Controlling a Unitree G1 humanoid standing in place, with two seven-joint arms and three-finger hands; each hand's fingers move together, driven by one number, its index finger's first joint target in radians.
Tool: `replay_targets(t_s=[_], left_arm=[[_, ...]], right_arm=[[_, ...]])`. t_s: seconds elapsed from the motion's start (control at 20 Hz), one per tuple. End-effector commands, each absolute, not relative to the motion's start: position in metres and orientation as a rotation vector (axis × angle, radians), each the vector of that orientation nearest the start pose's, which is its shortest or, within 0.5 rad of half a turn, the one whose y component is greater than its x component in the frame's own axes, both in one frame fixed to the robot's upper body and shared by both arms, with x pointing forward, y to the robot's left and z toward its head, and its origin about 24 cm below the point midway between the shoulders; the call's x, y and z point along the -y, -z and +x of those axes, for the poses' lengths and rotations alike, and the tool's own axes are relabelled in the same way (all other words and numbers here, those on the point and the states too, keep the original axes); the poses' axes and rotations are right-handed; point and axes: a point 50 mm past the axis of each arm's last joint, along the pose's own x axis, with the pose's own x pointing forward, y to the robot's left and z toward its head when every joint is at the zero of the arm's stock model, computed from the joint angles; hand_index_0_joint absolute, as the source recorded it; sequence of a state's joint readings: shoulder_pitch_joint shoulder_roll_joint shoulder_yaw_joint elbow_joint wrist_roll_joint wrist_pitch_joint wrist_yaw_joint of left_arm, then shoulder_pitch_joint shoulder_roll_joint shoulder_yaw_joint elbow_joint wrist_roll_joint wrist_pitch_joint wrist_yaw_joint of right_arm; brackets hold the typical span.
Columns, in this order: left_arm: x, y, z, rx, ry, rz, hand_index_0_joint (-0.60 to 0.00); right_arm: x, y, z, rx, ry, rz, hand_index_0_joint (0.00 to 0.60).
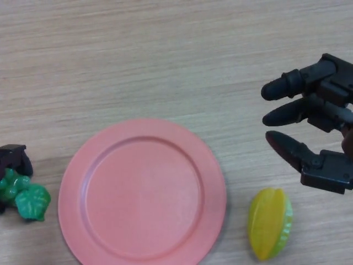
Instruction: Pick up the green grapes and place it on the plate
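Observation:
The green grapes point(25, 197) lie on the wooden table at the far left edge, just left of the pink plate point(142, 193). My left hand point(14, 158) shows only partly at that edge, its black fingers curled round the grapes from above and below. The grapes sit beside the plate's rim and do not touch it. My right hand point(325, 113) hovers at the far right with its fingers standing apart, holding nothing. The plate has nothing on it.
A yellow starfruit point(269, 222) lies on the table to the right of the plate, below my right hand. The bare wooden table point(165, 55) stretches across the far side.

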State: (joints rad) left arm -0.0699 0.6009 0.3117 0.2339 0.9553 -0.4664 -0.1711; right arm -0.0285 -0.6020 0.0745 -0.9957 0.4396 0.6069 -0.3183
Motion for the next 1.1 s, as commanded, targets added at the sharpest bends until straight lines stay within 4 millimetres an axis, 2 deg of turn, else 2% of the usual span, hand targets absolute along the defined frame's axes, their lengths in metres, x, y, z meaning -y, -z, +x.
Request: replay_targets(t_s=[0.05,0.1,0.15,0.2,0.25,0.3,0.35,0.5,0.65,0.75,0.9,1.05,1.1], left_arm=[[-0.319,-0.149,0.245,0.171,-0.053,1.594,-0.600],[-0.319,-0.150,0.244,0.174,-0.054,1.593,-0.600],[-0.318,-0.153,0.243,0.181,-0.055,1.594,-0.600],[-0.317,-0.156,0.241,0.190,-0.056,1.594,-0.600],[-0.313,-0.165,0.236,0.218,-0.058,1.597,-0.600],[-0.307,-0.174,0.230,0.249,-0.043,1.594,-0.600],[-0.296,-0.184,0.222,0.303,-0.030,1.578,-0.600],[-0.272,-0.192,0.212,0.348,0.002,1.480,-0.600],[-0.237,-0.205,0.204,0.409,0.050,1.214,-0.600],[-0.220,-0.208,0.204,0.511,0.043,1.196,-0.600],[-0.207,-0.211,0.203,0.569,0.064,1.145,-0.600],[-0.197,-0.202,0.202,0.538,0.160,1.144,-0.600],[-0.197,-0.202,0.201,0.538,0.160,1.142,-0.550]], right_arm=[[0.156,-0.232,0.178,0.547,-0.135,-0.196,0.600],[0.156,-0.232,0.178,0.546,-0.135,-0.196,0.550],[0.156,-0.232,0.178,0.546,-0.136,-0.196,0.399],[0.156,-0.232,0.178,0.546,-0.137,-0.196,0.300],[0.155,-0.232,0.178,0.547,-0.138,-0.195,0.150],[0.155,-0.233,0.178,0.549,-0.140,-0.191,0.050],[0.154,-0.234,0.178,0.552,-0.139,-0.187,0.000],[0.153,-0.237,0.179,0.559,-0.140,-0.194,0.000],[0.152,-0.238,0.179,0.572,-0.142,-0.202,0.000],[0.152,-0.238,0.180,0.574,-0.145,-0.203,0.000],[0.152,-0.237,0.180,0.575,-0.147,-0.208,0.000],[0.152,-0.236,0.180,0.571,-0.146,-0.214,0.000],[0.152,-0.236,0.181,0.571,-0.146,-0.215,0.000]])
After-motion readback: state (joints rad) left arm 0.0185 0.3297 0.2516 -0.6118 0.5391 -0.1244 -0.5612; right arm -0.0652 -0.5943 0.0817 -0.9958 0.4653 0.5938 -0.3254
